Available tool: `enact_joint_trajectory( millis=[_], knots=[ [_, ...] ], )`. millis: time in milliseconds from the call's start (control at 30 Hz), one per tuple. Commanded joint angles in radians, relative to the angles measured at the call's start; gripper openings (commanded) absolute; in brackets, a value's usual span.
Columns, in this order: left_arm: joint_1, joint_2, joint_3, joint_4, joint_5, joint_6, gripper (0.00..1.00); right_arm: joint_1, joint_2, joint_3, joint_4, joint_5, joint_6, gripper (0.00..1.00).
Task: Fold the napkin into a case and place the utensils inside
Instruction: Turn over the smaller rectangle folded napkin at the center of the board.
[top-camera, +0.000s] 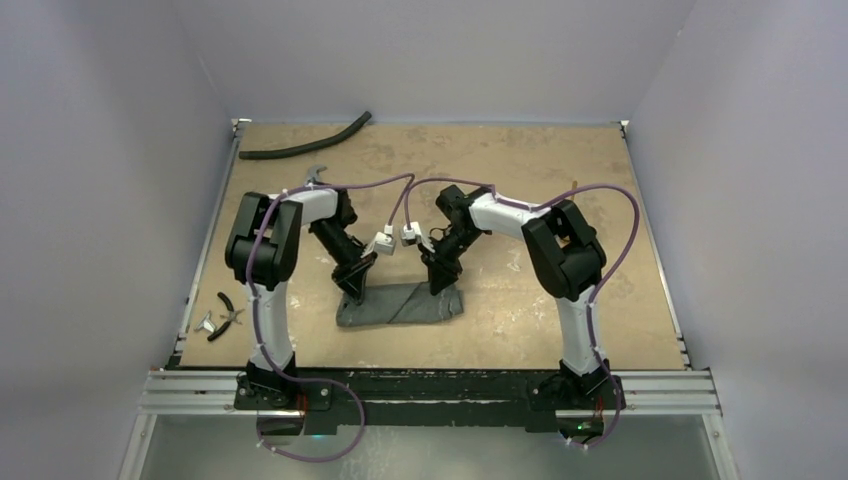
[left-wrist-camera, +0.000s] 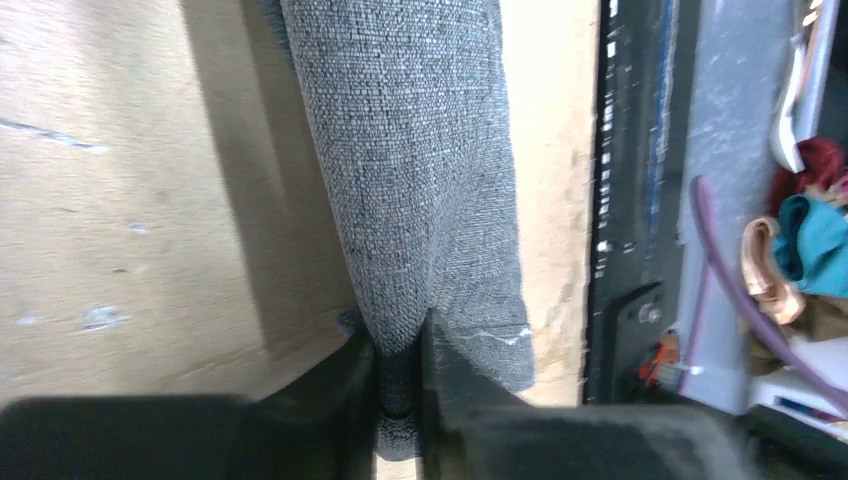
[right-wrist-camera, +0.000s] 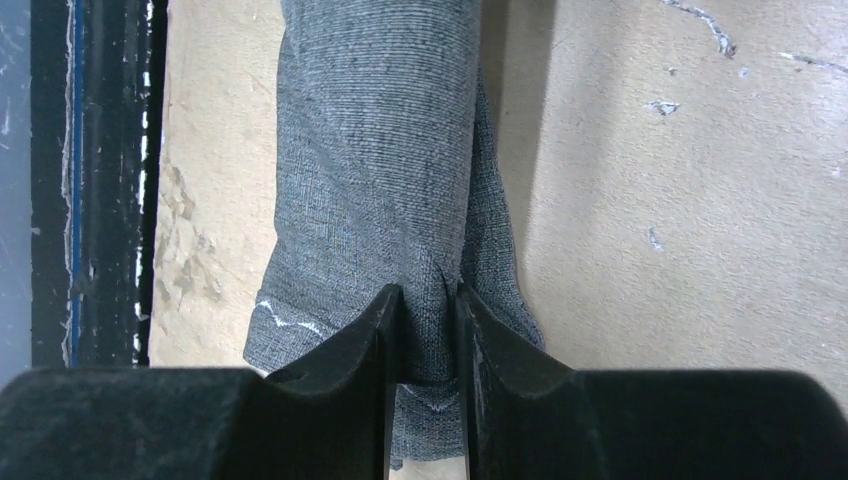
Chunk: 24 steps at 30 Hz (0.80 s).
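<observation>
Folding step, I judge: left gripper (left-wrist-camera: 398, 350) pinches the napkin (top-camera: 400, 304) near its left end; right gripper (right-wrist-camera: 430, 300) straddles a fold, grip I cannot tell. Next needs a flat crease.

Curved black hose (top-camera: 300, 150) at far left of tan table (top-camera: 560, 160), dark-handled pliers (top-camera: 228, 312) near its left edge

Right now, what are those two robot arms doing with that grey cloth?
They are working on folding the napkin on the table. It lies as a long folded strip close to the arms. The left hand pinches one end of it, and the right hand has the other end between its fingers.
</observation>
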<state>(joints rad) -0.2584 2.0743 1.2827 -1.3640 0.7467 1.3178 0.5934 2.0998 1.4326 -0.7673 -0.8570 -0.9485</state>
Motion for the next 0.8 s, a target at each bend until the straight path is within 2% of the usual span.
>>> enact_joint_trajectory(
  millis=[0,33,67,133,233,300,333,367,533,767],
  knots=[
    [0.031,0.013,0.036,0.097,-0.125,-0.056,0.4,-0.014,0.03,0.019,-0.02,0.107,-0.027,0.29],
    [0.032,0.012,0.036,0.127,-0.134,-0.076,0.61,-0.013,0.037,0.021,-0.014,0.11,-0.016,0.29],
    [0.031,0.004,0.033,0.154,-0.142,-0.095,0.75,-0.014,0.041,0.02,-0.006,0.115,0.001,0.29],
    [0.032,-0.029,0.014,0.211,-0.157,-0.127,0.85,-0.015,0.04,0.022,0.011,0.118,0.038,0.3],
    [0.033,-0.088,-0.006,0.251,-0.177,-0.141,0.9,-0.016,0.025,0.027,0.039,0.129,0.095,0.33],
    [0.034,-0.095,0.008,0.232,-0.178,-0.141,0.91,-0.017,0.01,0.026,0.063,0.142,0.133,0.4],
    [0.034,-0.096,0.014,0.232,-0.185,-0.146,0.92,-0.017,0.003,0.024,0.071,0.148,0.151,0.9],
    [0.036,-0.102,0.013,0.249,-0.197,-0.16,0.93,-0.017,-0.006,0.021,0.073,0.149,0.156,0.98],
    [0.036,-0.197,-0.07,0.476,-0.29,-0.309,0.94,-0.017,-0.056,-0.003,0.09,0.162,0.166,0.99],
    [0.035,-0.246,-0.161,0.613,-0.374,-0.413,0.97,-0.022,-0.146,-0.044,0.148,0.207,0.221,0.99]
  ],
)
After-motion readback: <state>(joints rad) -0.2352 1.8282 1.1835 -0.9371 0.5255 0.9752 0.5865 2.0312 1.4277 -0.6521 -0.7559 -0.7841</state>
